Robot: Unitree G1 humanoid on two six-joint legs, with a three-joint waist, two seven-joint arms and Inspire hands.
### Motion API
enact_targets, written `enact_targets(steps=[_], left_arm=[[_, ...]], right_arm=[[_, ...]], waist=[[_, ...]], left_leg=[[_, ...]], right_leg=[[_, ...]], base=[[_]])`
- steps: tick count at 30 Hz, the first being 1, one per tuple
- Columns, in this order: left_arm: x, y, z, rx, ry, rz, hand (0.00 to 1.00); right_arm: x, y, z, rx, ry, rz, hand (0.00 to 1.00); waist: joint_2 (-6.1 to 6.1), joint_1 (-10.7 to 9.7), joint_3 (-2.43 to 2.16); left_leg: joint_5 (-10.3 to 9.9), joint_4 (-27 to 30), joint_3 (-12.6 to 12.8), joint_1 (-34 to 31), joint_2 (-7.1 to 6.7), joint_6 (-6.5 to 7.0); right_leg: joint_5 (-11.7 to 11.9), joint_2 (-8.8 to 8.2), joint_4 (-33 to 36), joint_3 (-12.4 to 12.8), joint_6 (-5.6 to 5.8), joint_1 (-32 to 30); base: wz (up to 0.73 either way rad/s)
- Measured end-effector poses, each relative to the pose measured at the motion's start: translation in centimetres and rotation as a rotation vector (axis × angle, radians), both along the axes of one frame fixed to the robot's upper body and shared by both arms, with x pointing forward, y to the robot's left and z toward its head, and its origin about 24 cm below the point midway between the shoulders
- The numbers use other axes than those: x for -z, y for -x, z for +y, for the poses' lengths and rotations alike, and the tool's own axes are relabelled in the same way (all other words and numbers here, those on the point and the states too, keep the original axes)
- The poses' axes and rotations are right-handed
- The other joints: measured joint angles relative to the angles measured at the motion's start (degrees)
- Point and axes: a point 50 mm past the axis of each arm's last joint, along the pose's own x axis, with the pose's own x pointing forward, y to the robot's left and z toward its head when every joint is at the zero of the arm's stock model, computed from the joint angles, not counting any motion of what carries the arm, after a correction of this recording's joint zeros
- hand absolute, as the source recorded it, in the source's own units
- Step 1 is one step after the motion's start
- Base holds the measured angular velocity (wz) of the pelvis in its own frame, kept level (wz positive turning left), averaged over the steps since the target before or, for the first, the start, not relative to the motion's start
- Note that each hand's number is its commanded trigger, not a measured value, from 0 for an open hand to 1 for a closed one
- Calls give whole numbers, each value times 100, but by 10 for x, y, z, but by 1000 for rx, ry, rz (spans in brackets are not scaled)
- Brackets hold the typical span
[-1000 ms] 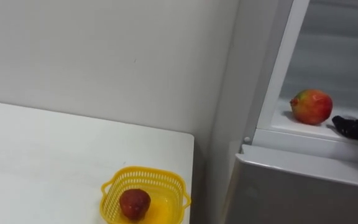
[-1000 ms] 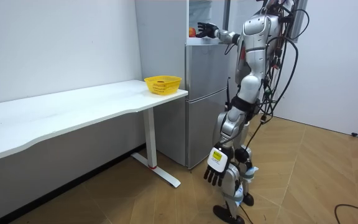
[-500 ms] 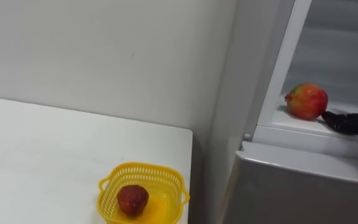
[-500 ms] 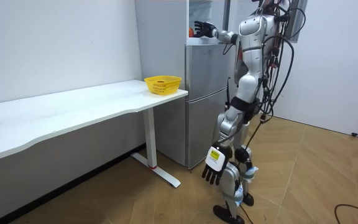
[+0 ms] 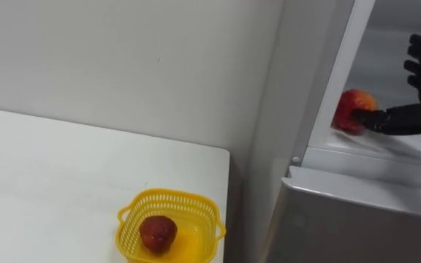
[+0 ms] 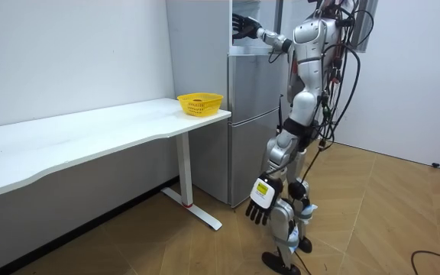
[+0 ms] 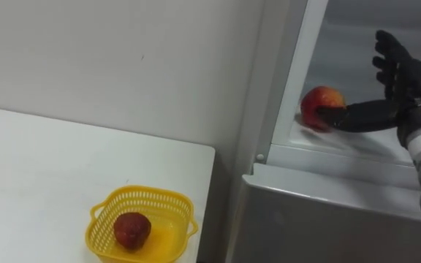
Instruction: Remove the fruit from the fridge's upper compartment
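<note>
A red and yellow fruit (image 5: 350, 109) lies on the shelf of the open upper fridge compartment (image 5: 386, 150). My right hand (image 5: 419, 82) reaches in from the right and stays open, fingers spread upward above the shelf. Its thumb (image 5: 387, 118) lies against the fruit's right side, and the fingers are not curled round the fruit. The right eye view shows the same fruit (image 7: 319, 103) and hand (image 7: 398, 74). In the room view I stand in front of the fridge (image 6: 249, 114), my left hand (image 6: 259, 203) hanging open by my leg.
A yellow basket (image 5: 196, 213) with a dark red fruit (image 5: 157, 234) in it stands on the white table (image 5: 50, 183), near the corner by the fridge. The shut lower fridge door (image 5: 357, 219) is right below the shelf. A white wall is behind the table.
My right hand has risen from the shelf edge and spread its fingers; its thumb has come up against the fruit. The fruit sits slightly further left and deeper in.
</note>
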Motion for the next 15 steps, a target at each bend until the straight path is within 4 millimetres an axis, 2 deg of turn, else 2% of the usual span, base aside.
enact_targets(steps=[5,9,13,15], left_arm=[[0,3,0,-11,1,8,0],[0,3,0,-8,1,9,0],[0,3,-1,-8,5,11,0],[0,3,-1,-10,8,17,0]], right_arm=[[8,-3,5,-49,12,51,0],[19,-6,5,-74,-9,108,0],[38,-8,-5,-76,-48,193,0],[37,-11,-7,-89,-67,202,0]], waist=[[-4,-3,-2],[-44,11,-23],[-99,20,-26],[-97,27,-22]], left_leg=[[-1,20,0,-5,0,-1],[-2,18,0,-3,-9,-2],[-2,28,-12,-16,-15,-3],[-2,26,-27,-17,-14,-3]], right_leg=[[2,-2,12,-1,-3,6],[5,4,14,-11,-7,6],[6,8,14,-28,-9,-2],[6,6,14,-24,-8,-2]], base=[[0],[0],[0],[0]])
